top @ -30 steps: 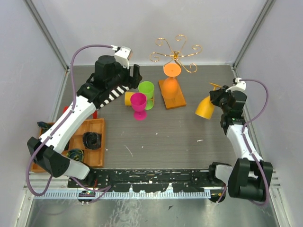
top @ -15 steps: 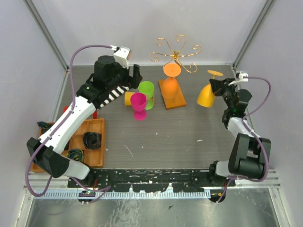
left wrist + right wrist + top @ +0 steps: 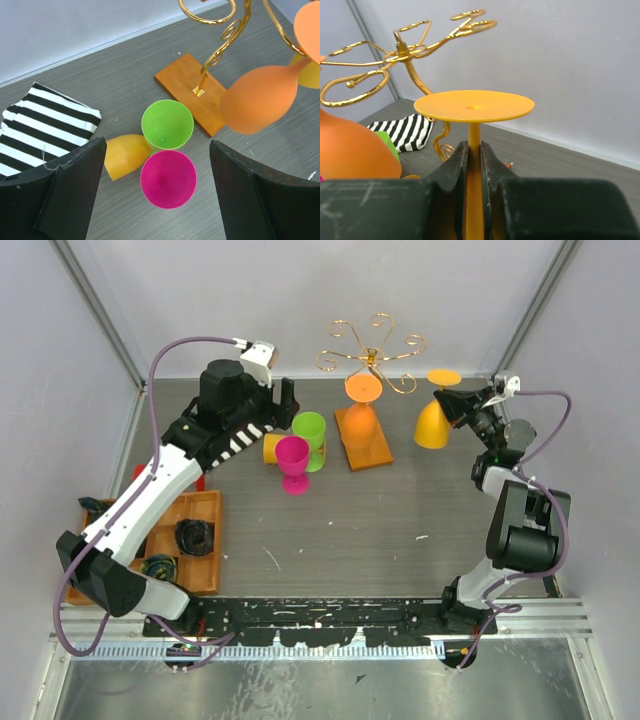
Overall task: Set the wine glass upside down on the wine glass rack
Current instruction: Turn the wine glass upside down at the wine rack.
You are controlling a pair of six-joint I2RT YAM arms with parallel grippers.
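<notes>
1. The right gripper (image 3: 474, 150) pinches the thin stem of the yellow wine glass (image 3: 474, 106), its jaws almost shut, just under the flat foot.
2. The glass rides inverted, foot on top and bowl hanging below. Its stem runs close to upright, at the upper right of the overhead frame.
3. The wine glass rack (image 3: 372, 358) stands to the left of the held glass, at upper centre of the overhead frame. Its nearest gold curl ends near the foot without touching it.
4. In the right wrist view those curls sit at upper left, roughly level with the foot or a little above it.
5. An orange glass (image 3: 360, 425) hangs upside down from the rack's near side.
6. The left gripper (image 3: 283, 400) gapes wide and empty over a green glass (image 3: 167, 124) and a pink glass (image 3: 168, 178), so the hanging move appears to belong to the right arm, going leftward.
</notes>
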